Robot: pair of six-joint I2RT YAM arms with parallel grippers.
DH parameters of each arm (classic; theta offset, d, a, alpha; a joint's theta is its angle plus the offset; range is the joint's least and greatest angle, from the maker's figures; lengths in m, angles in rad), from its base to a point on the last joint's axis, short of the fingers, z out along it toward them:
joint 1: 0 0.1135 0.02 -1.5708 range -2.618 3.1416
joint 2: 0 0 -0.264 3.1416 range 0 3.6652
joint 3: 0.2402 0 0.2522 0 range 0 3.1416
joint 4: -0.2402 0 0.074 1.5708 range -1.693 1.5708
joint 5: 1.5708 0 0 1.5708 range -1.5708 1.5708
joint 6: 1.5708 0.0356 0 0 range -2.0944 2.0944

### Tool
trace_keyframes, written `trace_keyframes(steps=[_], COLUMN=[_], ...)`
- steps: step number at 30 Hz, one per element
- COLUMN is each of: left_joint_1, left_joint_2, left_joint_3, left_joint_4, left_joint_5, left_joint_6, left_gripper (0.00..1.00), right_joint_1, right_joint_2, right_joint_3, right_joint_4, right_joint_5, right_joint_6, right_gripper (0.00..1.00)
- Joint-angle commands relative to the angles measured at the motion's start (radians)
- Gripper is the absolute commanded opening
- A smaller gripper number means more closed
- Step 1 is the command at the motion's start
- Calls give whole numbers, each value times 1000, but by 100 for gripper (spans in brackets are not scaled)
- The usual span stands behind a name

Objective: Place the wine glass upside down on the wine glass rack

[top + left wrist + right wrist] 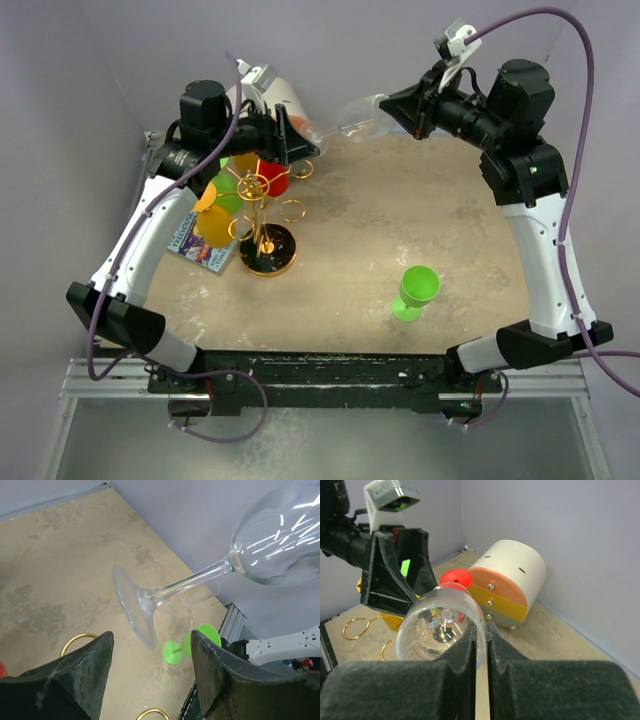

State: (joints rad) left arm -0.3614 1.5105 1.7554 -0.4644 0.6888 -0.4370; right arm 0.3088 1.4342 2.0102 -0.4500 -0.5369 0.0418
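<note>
1. Printed lettering is carried on a blue booklet (197, 246) beside the wine glass rack (270, 252), but it is too small to be read.
2. No other legible text is seen.

We see the left end effector (150, 680) at the bottom of the frame, its two dark fingers (75, 680) standing apart. Above the gap, a clear wine glass (200, 575) hangs tilted, bowl at upper right, foot at centre. A green glass (200, 637) sits on the tabletop (60, 555) at lower centre, and gold ring loops (80, 635) show at lower left.
</note>
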Motion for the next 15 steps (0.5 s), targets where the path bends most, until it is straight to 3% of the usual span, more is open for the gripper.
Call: trace_keyframes(steps=[1,6,12,15], left_joint_1=[-22,-25,-25,-26], left_joint_2=[7,9,-1,2], left_joint_3=[-2,-15,-36,-36], left_joint_4=[93,124,154,160], left_joint_5=[15,19,20,19], left_joint_6=[-59,-86,-81,-77], left_gripper=[63,52,49,39], right_joint_1=[7,8,8,8], right_joint_2=[-21,-42,-75,-87], right_joint_3=[44,34,-3,-16], right_joint_4=[85,83,84,83], right_joint_5=[10,17,26,26], right_joint_6=[-9,-18,-36,-39], right_gripper=[0,0,0,0])
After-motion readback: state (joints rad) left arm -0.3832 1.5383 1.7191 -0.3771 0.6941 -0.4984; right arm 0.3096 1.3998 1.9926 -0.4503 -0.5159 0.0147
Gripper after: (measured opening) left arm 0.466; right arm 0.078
